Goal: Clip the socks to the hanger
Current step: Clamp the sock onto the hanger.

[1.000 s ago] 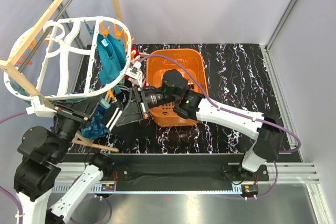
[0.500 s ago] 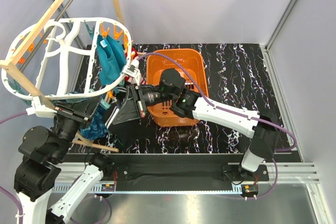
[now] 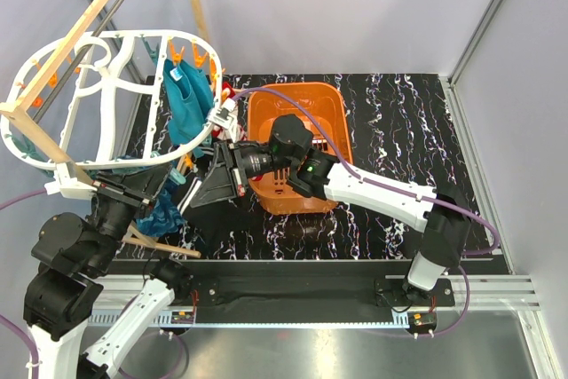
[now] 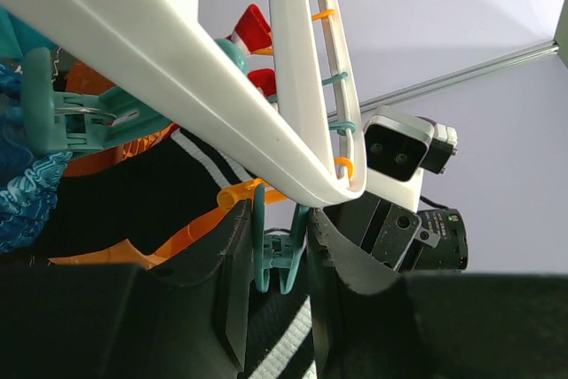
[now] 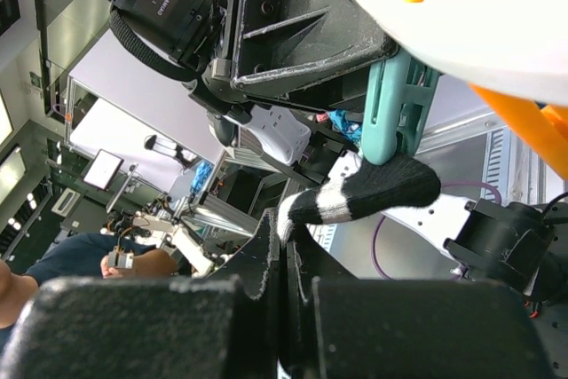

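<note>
In the top view the white oval hanger [image 3: 99,104] tilts over the table's left side. My left gripper [image 4: 279,228] is shut on the handles of a teal peg [image 4: 275,259] under the hanger's rim [image 4: 222,104]. The right gripper [image 5: 286,228] is shut on a black sock with white stripes [image 5: 373,191]. The sock's toe sits just below the mouth of a teal peg [image 5: 397,113]. A red-and-white sock end [image 4: 251,28] shows behind the rim in the left wrist view.
An orange basket [image 3: 328,108] stands mid-table under the right arm. Teal-blue cloths [image 3: 191,99] hang from orange pegs [image 3: 182,52] at the hanger's right end. A wooden pole frame [image 3: 80,28] crosses above the hanger. Grey walls close in the table.
The right gripper has kept the sock in about the same place. The hanger has swung slightly to the left. The left gripper holds its place.
</note>
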`<control>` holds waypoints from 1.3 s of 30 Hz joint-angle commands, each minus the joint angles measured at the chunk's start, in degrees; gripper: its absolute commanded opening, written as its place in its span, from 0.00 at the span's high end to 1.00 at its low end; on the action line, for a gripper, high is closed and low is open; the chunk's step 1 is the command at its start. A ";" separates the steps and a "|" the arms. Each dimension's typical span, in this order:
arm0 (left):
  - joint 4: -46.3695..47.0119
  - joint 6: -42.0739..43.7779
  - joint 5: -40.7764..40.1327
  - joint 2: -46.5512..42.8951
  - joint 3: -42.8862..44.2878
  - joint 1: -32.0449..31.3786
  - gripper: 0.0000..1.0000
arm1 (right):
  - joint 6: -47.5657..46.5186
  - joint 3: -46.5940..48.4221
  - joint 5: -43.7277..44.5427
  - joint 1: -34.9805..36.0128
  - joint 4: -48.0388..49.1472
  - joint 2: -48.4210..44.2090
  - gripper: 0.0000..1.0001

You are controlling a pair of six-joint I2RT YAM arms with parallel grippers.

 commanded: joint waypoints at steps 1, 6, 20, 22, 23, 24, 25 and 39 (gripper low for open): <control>1.00 -1.61 4.02 -0.67 1.00 -0.23 1.00 | 1.06 0.40 -0.89 -0.63 2.03 1.21 1.00; 1.52 -2.14 4.73 -0.84 0.39 -0.23 1.00 | 1.06 1.10 -1.50 -0.54 3.44 2.52 1.00; 1.00 -2.93 4.56 -1.02 0.74 -0.23 1.00 | 1.50 3.21 -3.00 -0.54 5.90 5.96 1.00; 1.00 -3.28 3.94 -1.98 -0.05 -0.23 0.98 | 1.41 3.21 -3.09 -0.63 6.08 5.96 1.00; 1.08 -3.81 3.15 -2.51 -0.31 -0.14 0.83 | 1.41 3.21 -3.09 -0.63 6.17 6.04 1.00; 1.43 -3.99 2.88 -2.95 -0.75 -0.23 0.77 | 1.50 3.30 -3.09 -0.63 6.17 6.04 1.00; 1.70 -4.16 2.62 -3.82 -1.10 -0.23 0.71 | 1.50 3.39 -3.17 -0.63 6.08 6.13 1.00; 0.47 -0.57 1.56 -6.90 -0.93 -0.14 0.12 | -1.29 4.36 -2.30 -0.81 1.17 7.54 0.71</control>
